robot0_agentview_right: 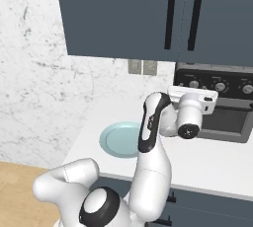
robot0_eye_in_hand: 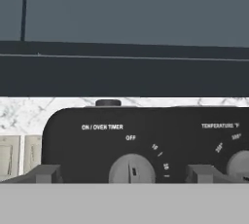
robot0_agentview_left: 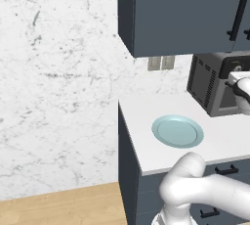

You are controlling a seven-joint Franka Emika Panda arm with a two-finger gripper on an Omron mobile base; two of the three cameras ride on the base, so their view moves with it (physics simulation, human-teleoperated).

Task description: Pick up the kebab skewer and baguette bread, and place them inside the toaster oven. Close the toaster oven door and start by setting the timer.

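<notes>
the gripper (robot0_eye_in_hand: pixel 124 174) is spread wide, a fingertip on either side of the timer (robot0_eye_in_hand: pixel 131 170) on the toaster oven (robot0_agentview_left: pixel 211 83), which sits on the counter (robot0_agentview_left: pixel 146 141) beside an empty plate (robot0_agentview_left: pixel 177 131), its door (robot0_agentview_right: pixel 225 122) closed

Stood at the back right of the counter (robot0_agentview_left: pixel 146 158), against the wall and under the upper cabinets (robot0_agentview_right: pixel 148 18) — the toaster oven (robot0_agentview_left: pixel 207 84), with a plate (robot0_agentview_left: pixel 177 131) lying before it and to its left, well apart from it. Sat on the wall just left of the oven, below the cabinet edge — two wall switches (robot0_agentview_right: pixel 142 66). Hung close before the oven's control strip, the gripper (robot0_eye_in_hand: pixel 124 173), its two fingertips (robot0_eye_in_hand: pixel 46 174) either side of the timer (robot0_eye_in_hand: pixel 132 169), with a second knob (robot0_eye_in_hand: pixel 239 163) further right.
</notes>
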